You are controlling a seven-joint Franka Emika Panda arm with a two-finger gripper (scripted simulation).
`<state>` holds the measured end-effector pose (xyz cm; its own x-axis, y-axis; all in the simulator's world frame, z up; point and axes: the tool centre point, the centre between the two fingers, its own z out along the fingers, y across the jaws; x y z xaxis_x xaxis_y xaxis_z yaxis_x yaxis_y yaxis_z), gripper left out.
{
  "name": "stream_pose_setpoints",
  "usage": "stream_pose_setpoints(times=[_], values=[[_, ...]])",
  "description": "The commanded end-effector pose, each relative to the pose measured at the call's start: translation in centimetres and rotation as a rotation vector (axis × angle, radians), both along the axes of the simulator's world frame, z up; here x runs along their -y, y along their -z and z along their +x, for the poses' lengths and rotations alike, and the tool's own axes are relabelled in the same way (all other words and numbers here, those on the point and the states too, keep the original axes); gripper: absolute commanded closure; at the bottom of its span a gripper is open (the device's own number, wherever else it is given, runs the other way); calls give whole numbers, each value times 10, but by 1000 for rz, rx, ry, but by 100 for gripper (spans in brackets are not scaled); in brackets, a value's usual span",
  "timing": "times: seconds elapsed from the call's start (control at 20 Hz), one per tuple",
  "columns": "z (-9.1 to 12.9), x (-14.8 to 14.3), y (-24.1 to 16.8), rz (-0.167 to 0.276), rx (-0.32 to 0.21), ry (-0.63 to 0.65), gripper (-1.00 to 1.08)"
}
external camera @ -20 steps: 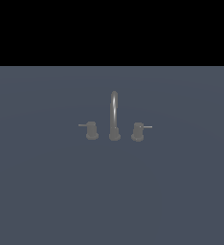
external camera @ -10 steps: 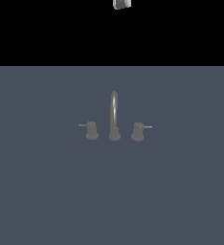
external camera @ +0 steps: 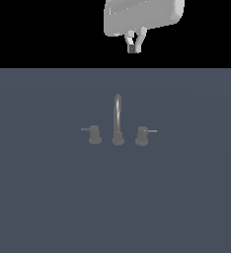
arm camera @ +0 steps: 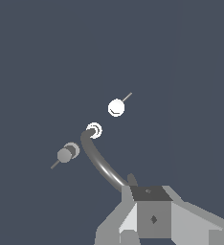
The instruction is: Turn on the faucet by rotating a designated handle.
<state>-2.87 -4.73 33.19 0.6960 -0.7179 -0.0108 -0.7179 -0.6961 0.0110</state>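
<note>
The faucet (external camera: 118, 121) is a small dull grey set in the middle of the flat blue-grey floor, with a tall thin arched spout between two stubby knobs. The handle (external camera: 142, 136) is the knob on the exterior view's right, and its thin lever sticks out rightward. My gripper (external camera: 133, 48) hangs high above the faucet, a little right of the spout, with its fingers together and nothing between them. In the wrist view the gripper (arm camera: 151, 206) looks down on the spout (arm camera: 100, 160) and both knobs. I cannot tell there which knob is the handle.
The twin knob (external camera: 94, 135) with a leftward lever stands on the other side of the spout. The blue-grey floor (external camera: 48, 197) stretches flat around the faucet. Nothing else stands on it.
My gripper has come down into the exterior view from the top. One second ago it was out of view, and half a second ago only its tip showed. The faucet has not moved.
</note>
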Motion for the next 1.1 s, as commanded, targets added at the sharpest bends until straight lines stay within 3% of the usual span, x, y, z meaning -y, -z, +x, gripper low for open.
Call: stream_pose_setpoints(times=[0.0, 0.55, 1.05], values=[[16, 8, 20, 0, 2, 75, 108], [70, 45, 118, -1, 8, 399, 108], [95, 76, 214, -4, 12, 670, 108]])
